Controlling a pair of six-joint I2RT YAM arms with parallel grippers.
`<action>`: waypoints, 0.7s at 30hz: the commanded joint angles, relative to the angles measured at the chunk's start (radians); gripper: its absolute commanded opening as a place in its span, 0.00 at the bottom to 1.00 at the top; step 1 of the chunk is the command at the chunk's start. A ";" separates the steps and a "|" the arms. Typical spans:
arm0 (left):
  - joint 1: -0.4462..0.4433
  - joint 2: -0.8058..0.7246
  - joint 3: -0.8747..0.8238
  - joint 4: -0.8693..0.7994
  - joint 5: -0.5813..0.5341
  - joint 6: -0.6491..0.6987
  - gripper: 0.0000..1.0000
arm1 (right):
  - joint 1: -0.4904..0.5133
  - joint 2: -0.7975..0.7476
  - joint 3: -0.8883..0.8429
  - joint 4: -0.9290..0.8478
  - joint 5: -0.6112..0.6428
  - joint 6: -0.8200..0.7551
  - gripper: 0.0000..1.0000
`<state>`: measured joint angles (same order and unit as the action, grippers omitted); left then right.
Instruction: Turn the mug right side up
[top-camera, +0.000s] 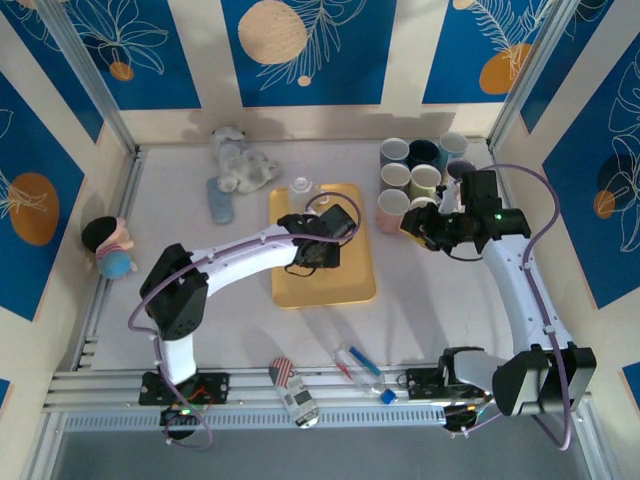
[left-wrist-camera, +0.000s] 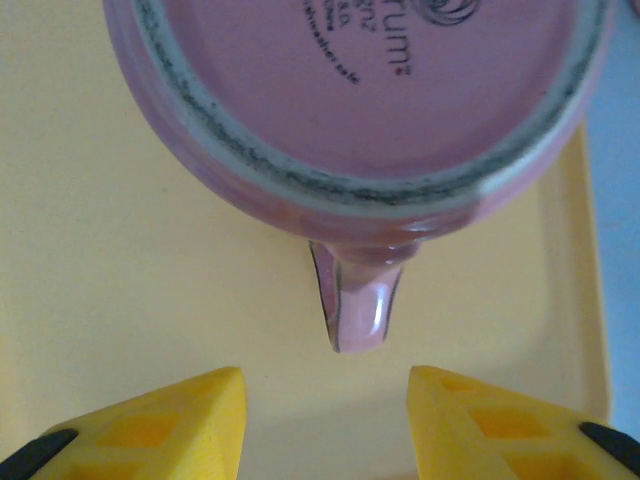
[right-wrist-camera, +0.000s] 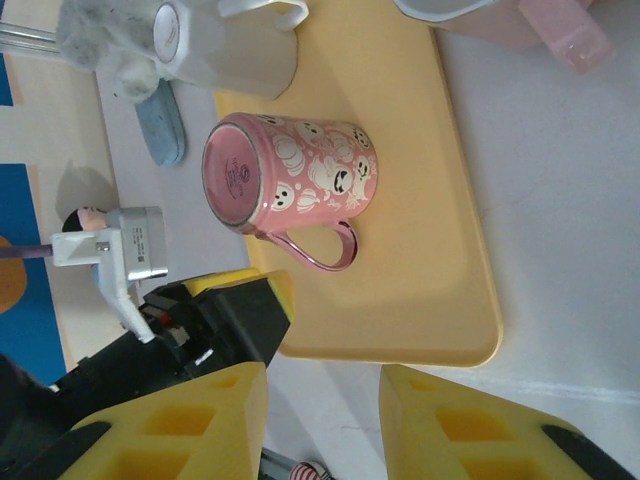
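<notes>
The left claw (left-wrist-camera: 320, 425) was released, its two yellow fingers (left-wrist-camera: 190, 425) spread wide with nothing between them. Just ahead of their tips stood the glossy pink ceramic mug (left-wrist-camera: 360, 90), upside down on the flat yellow plastic tray (left-wrist-camera: 110, 290). Its looped handle (left-wrist-camera: 355, 300) pointed straight back at the gap between the fingers and touched neither.

The left wrist view gave the mug's base face-on, and there the print could be read: the letters "rum:" beside a dark swirl mark, and below them a small line ending "washer safe". The rest ran off the frame. The right wrist view gave the mug's side instead, patterned with white ghosts and pumpkin shapes, and the base writing there was too small to read.

The right claw (right-wrist-camera: 320, 420) was likewise released and empty, with the mug well ahead of it across the tray. From above, this claw hung just beside a cluster of pastel ceramic mugs (top-camera: 424, 180) standing off the tray.
</notes>
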<state>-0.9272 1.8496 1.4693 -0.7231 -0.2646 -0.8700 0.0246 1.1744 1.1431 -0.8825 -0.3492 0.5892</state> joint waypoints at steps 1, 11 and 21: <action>-0.005 0.020 0.026 -0.005 -0.042 -0.045 0.46 | -0.024 -0.009 -0.018 0.009 -0.076 -0.005 0.36; -0.005 0.037 -0.009 0.088 -0.067 -0.085 0.44 | -0.046 0.029 -0.042 0.015 -0.152 -0.021 0.36; -0.006 0.102 0.017 0.093 -0.079 -0.081 0.43 | -0.049 0.044 -0.044 0.006 -0.194 -0.038 0.36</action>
<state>-0.9279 1.9347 1.4681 -0.6277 -0.3164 -0.9375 -0.0158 1.2160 1.1084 -0.8577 -0.4957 0.5690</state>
